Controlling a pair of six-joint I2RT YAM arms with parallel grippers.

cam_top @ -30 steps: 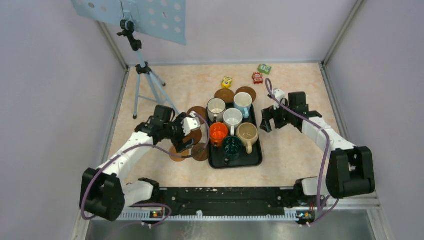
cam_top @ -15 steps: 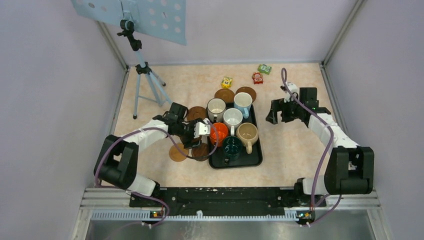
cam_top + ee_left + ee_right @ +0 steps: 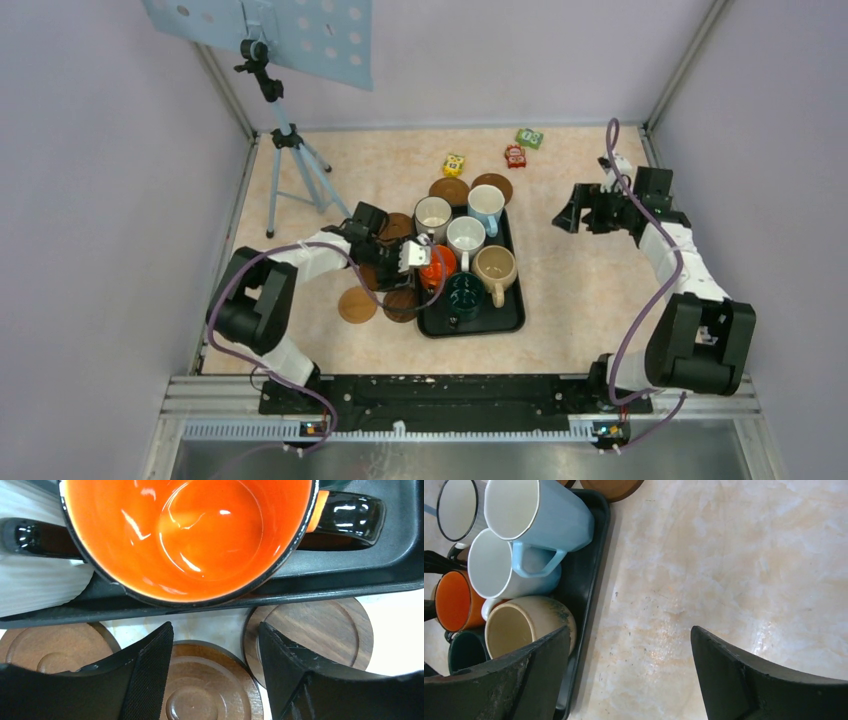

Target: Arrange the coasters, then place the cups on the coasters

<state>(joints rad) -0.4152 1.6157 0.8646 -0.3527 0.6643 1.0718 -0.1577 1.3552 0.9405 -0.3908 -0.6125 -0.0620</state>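
Six cups stand in the black tray (image 3: 480,325): white with dark rim (image 3: 432,213), light blue (image 3: 486,203), white (image 3: 465,235), orange (image 3: 438,262), beige (image 3: 494,265) and dark green (image 3: 464,292). My left gripper (image 3: 410,255) hovers at the tray's left edge beside the orange cup (image 3: 190,535). Its jaws are partly narrowed and open, with nothing between them, over a brown coaster (image 3: 210,690). Other coasters (image 3: 320,635) (image 3: 50,650) lie either side. Two coasters (image 3: 449,190) (image 3: 492,186) lie behind the tray. My right gripper (image 3: 585,215) (image 3: 629,645) hangs open over bare table right of the tray.
More coasters (image 3: 357,305) (image 3: 402,302) lie left of the tray. A tripod (image 3: 285,150) holding a blue perforated board (image 3: 270,30) stands at the back left. Small toy blocks (image 3: 454,164) (image 3: 515,155) (image 3: 529,137) sit near the back wall.
My left gripper has moved right to the tray's edge by the orange cup, and its jaws have narrowed. The right arm has drawn away from the tray, toward the right wall.
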